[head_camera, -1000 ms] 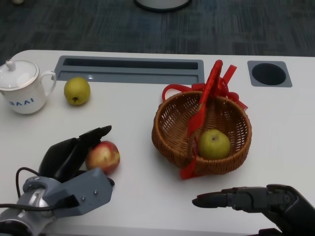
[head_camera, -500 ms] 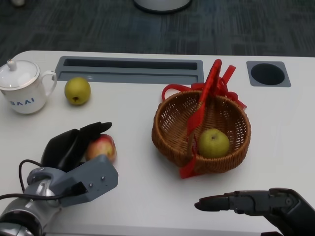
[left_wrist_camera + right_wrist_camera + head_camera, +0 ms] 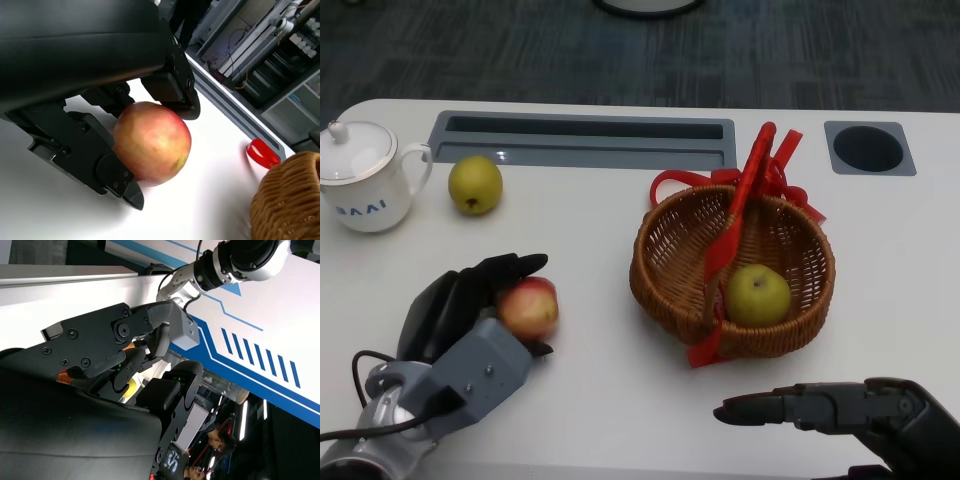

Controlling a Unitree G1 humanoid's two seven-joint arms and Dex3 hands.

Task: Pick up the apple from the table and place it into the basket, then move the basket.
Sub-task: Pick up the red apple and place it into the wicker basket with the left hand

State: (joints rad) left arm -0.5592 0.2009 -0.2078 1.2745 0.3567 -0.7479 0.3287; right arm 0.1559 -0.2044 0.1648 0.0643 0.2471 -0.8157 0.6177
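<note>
A red-yellow apple (image 3: 528,306) sits on the white table at the lower left. My left hand (image 3: 460,305) wraps round it from the left. The left wrist view shows the apple (image 3: 152,141) clasped between black fingers (image 3: 170,85) and the thumb below, its underside at the tabletop. A wicker basket (image 3: 660,270) with a red ribbon handle (image 3: 745,190) stands to the right of the apple, holding a green fruit (image 3: 757,294). The basket's edge (image 3: 287,200) appears in the left wrist view. My right hand (image 3: 840,408) hovers above the table near the front edge with fingers stretched out, holding nothing.
Another green fruit (image 3: 475,185) and a white lidded cup (image 3: 360,180) stand at the back left. A grey recessed slot (image 3: 585,140) and a round hole (image 3: 868,148) run along the table's far side.
My left hand's fingers have closed further round the apple, which shifted slightly away from me. The right hand has stayed put.
</note>
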